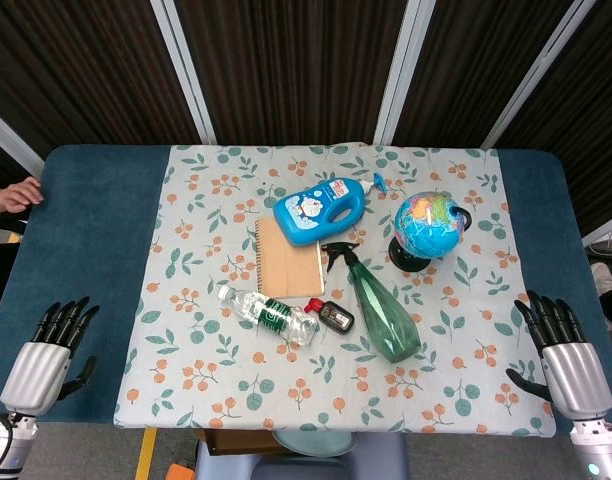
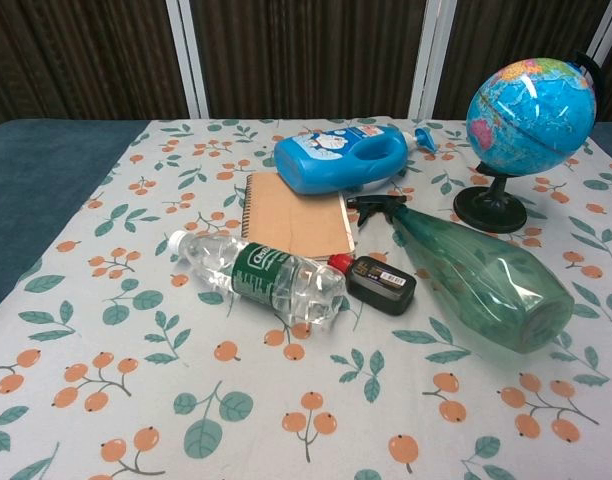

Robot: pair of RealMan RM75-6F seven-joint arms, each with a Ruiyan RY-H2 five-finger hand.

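At the near left corner: your left hand point(image 1: 44, 360) hovers over the blue table edge point(image 1: 96, 250), fingers spread and empty, well apart from every object.
At the near right corner: your right hand point(image 1: 563, 355) hangs at the edge of the floral tablecloth point(image 1: 206, 300), fingers likewise spread, holding nothing.
Nearest to the right hand: the translucent green plastic spray bottle point(image 1: 379, 305) lies on its side, black trigger head pointing away from you, base toward the near edge.
Nearest to the left hand: the clear plastic water bottle with a green label point(image 1: 269, 315) lies on its side near the middle of the cloth.
Beside the water bottle: a small black flat case with a red tip point(image 1: 335, 316) lies just by the bottle's end, between it and the green sprayer.
Behind those: a tan spiral-bound notebook point(image 1: 288, 268) lies flat, and a blue pump-top detergent bottle point(image 1: 321, 208) lies on its side touching the notebook's far edge.
Far right of the cloth: a small blue globe on a black stand point(image 1: 427, 227) stands upright, near the sprayer's trigger head.
Far left edge: a person's hand point(image 1: 11, 194) rests on the table.
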